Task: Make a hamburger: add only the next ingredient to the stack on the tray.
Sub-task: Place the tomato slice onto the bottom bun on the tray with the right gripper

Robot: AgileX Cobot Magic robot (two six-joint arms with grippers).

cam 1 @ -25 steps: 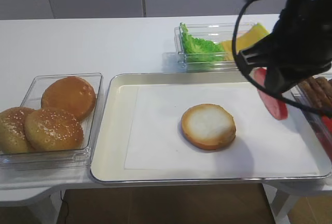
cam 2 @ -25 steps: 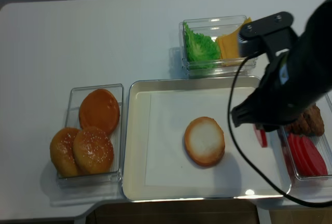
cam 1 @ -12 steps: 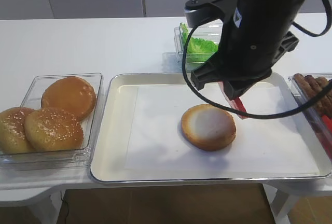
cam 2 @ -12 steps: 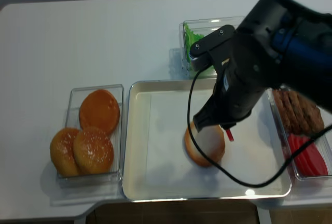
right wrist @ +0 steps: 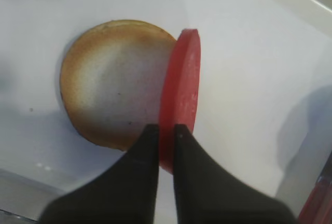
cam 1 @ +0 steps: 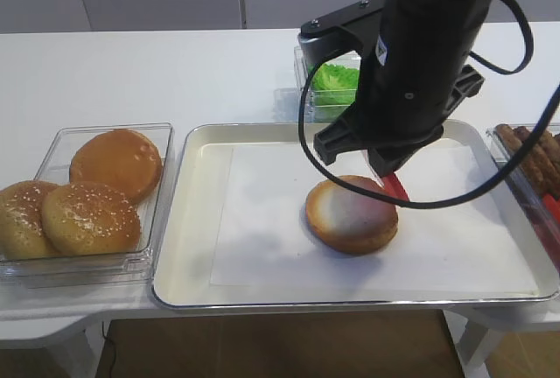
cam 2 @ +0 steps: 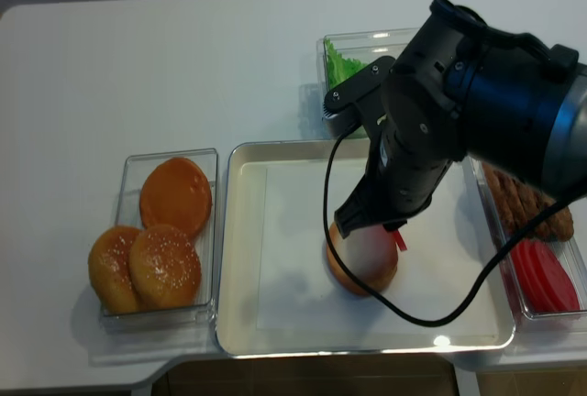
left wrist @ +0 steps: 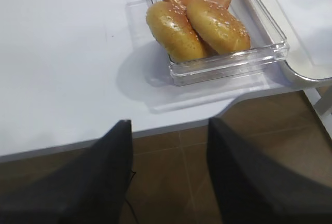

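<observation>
The bun half (right wrist: 111, 89) lies cut face up on the white paper of the cream tray (cam 1: 184, 220), near the tray's middle. My right gripper (right wrist: 166, 130) is shut on a red tomato slice (right wrist: 181, 84), held on edge and standing just above the bun's right rim. In the high view the slice (cam 1: 395, 187) peeks out below the black arm beside the bun half (cam 1: 350, 216). My left gripper (left wrist: 168, 130) stands open with nothing in it, off the table's front left edge above the brown floor.
A clear tub (cam 1: 87, 203) with three domed buns sits left of the tray. A tub with lettuce (cam 1: 337, 80) stands behind the tray. Brown patties (cam 1: 534, 155) and more red slices (cam 2: 541, 277) lie in tubs at the right.
The right arm has carried the tomato slice leftward from the tray's right side to the bun's right rim. The left gripper shows no earlier frame.
</observation>
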